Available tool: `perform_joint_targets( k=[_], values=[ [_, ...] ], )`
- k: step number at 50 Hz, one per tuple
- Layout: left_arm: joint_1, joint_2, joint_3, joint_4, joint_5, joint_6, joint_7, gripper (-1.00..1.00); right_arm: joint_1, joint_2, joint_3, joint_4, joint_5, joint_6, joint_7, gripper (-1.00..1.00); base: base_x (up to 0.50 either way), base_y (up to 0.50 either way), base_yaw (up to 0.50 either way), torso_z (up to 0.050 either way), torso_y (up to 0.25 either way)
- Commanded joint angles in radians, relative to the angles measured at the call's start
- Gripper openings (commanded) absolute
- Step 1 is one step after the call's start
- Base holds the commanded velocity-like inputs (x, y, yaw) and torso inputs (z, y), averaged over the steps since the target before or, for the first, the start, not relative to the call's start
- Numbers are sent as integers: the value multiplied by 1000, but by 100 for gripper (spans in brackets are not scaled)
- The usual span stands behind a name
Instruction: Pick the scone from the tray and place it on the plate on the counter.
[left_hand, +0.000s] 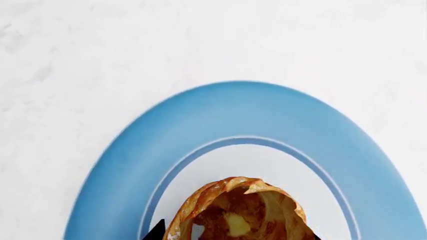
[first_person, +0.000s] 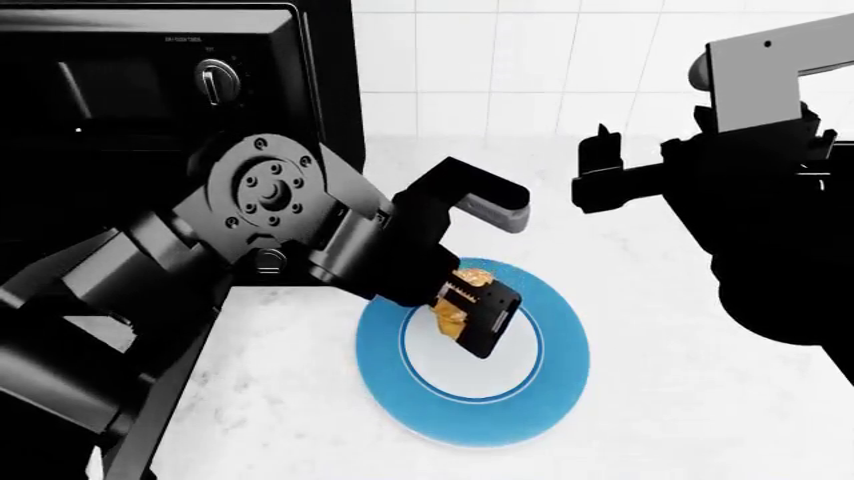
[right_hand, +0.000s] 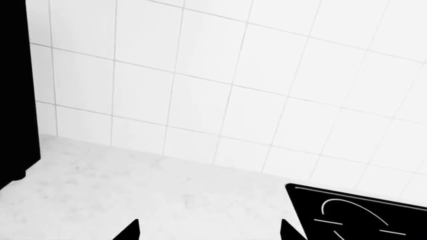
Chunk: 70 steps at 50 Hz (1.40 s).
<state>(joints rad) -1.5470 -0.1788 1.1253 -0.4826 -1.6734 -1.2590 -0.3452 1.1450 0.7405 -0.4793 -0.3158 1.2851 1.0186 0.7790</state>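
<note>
The golden-brown scone (first_person: 450, 300) is held between the fingers of my left gripper (first_person: 467, 308), just above the pale centre of the blue-rimmed plate (first_person: 567, 385) on the white marble counter (first_person: 667, 420). In the left wrist view the scone (left_hand: 239, 210) fills the space between the jaw tips, with the plate (left_hand: 220, 115) right beneath it. My right gripper (first_person: 597, 160) is open and empty, raised above the counter at the right; in the right wrist view its gripper (right_hand: 209, 231) shows only two spread tips. The oven's tray is not visible.
The black toaster oven (first_person: 174, 110) stands at the back left, beside my left arm. A white tiled wall (right_hand: 233, 90) runs along the back. A black stovetop (right_hand: 360, 215) lies at the counter's right end.
</note>
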Motion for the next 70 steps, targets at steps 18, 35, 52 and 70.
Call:
perform_joint_targets(
  k=[18, 35, 52, 70],
  values=[
    [-15, -1, 20, -14, -8, -3, 11, 100, 4, 5, 0, -1, 8, -1, 3, 100, 1, 0, 0, 0, 0],
    [-224, -82, -139, 74, -209, -8, -158, 100, -7, 12, 3, -4, 4, -14, 0, 100, 0, 0, 0, 0, 0],
    [-350, -172, -235, 111, -373, 8, -254, 100, 14, 14, 10, -17, 28, -2, 14, 100, 0, 0, 0, 0, 0],
    [-389, -232, -253, 147, -461, 7, -313, 100, 60, 13, 25, -35, 78, 23, 48, 100, 0, 0, 0, 0, 0]
  ],
)
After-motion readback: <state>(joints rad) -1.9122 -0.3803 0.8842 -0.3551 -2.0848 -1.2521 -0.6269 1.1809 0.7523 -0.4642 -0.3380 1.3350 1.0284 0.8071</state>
